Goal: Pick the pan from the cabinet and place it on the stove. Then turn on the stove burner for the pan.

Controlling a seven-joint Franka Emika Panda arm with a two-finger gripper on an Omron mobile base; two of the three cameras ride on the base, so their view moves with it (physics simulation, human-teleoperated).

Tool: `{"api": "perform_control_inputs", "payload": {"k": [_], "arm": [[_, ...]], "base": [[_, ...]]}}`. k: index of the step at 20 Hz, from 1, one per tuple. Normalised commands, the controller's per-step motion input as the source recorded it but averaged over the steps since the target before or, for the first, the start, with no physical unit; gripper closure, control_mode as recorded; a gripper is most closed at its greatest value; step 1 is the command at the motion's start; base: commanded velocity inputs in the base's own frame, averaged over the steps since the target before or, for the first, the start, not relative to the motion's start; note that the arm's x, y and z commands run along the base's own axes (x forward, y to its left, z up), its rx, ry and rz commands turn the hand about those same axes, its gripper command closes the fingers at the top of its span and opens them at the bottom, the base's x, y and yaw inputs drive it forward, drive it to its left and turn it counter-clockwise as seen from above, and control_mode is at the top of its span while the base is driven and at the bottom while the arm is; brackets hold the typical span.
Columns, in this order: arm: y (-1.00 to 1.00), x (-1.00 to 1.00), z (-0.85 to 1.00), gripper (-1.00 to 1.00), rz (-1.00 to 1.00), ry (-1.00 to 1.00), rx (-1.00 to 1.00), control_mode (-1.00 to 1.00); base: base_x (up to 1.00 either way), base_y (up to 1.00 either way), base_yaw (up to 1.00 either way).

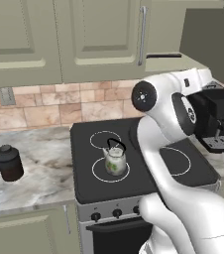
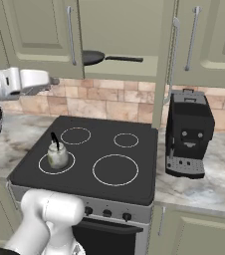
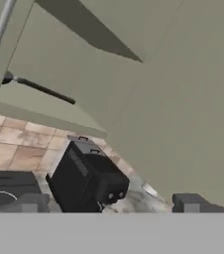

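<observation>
The pan (image 2: 92, 58) lies dark and shallow on the shelf of the open sage-green cabinet (image 2: 35, 35), its handle pointing right. In the hand view its thin handle (image 3: 39, 88) pokes out from behind a cabinet door. My gripper (image 3: 111, 203) is open, its fingertips (image 3: 29, 202) far apart with nothing between them. It hovers left of and below the pan, apart from it, as the white hand (image 2: 25, 80) shows. The black stove (image 2: 144, 174) lies below. Its widest burner ring (image 2: 115, 170) is bare; my arm partly covers this ring (image 1: 181, 161).
A whitish, green-patterned kettle (image 1: 115, 161) (image 2: 57, 156) stands on the front left ring. A black coffee machine (image 2: 188, 134) (image 3: 86, 178) sits right of the stove, under the swung-out cabinet door (image 2: 165, 60). A dark jar (image 1: 9, 162) stands on the left counter. Knobs (image 2: 107, 213) line the stove front.
</observation>
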Motion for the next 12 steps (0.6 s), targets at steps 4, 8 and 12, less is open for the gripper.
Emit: {"api": "perform_control_inputs", "payload": {"k": [4, 8, 12], "arm": [[0.05, 0.19, 0.2, -1.0, 0.32, -0.36, 0.19, -1.0], [0.0, 0.21, 0.23, -1.0, 0.3, -0.32, 0.14, -1.0], [0.0, 0.23, 0.19, -1.0, 0.25, -0.27, 0.09, -1.0]], "base": [[0.0, 0.0, 0.0], [0.0, 0.0, 0.0], [0.0, 0.0, 0.0]]}}
